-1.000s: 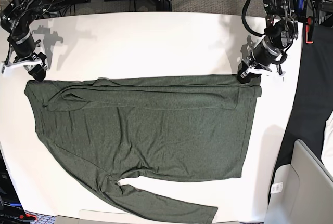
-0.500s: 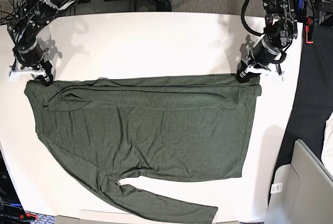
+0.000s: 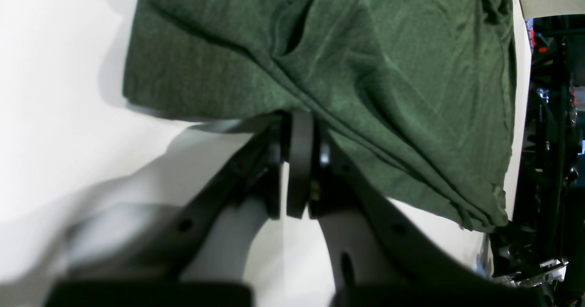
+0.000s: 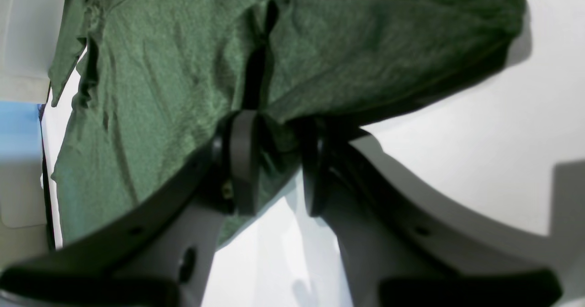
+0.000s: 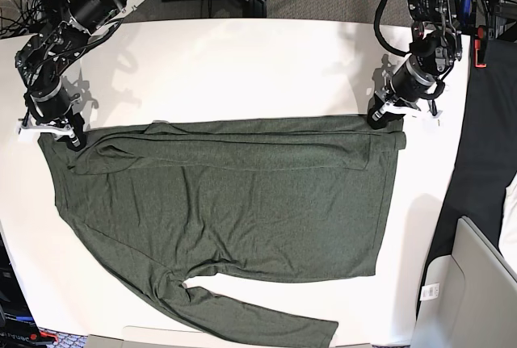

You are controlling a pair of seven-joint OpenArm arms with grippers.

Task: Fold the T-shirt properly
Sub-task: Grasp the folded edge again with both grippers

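The dark olive T-shirt (image 5: pixel 226 203) lies spread flat on the white table (image 5: pixel 242 65), its top edge folded over in a band and one long sleeve (image 5: pixel 266 320) trailing toward the front edge. My left gripper (image 5: pixel 378 119) sits at the shirt's top right corner. In the left wrist view it (image 3: pixel 299 115) is shut, pinching the edge of the T-shirt (image 3: pixel 365 46). My right gripper (image 5: pixel 60 134) is down on the top left corner. In the right wrist view it (image 4: pixel 276 124) stands partly open, and a bunch of the T-shirt (image 4: pixel 160 69) lies between its fingers.
A black cloth (image 5: pixel 485 146) hangs along the table's right side, with a grey bin (image 5: pixel 468 291) below it. Cables and arm bases crowd the back edge. The sleeve end lies close to the table's front edge.
The right gripper has come down and toward the front, from the bare table onto the shirt's top left corner. The left gripper and the shirt have stayed put.
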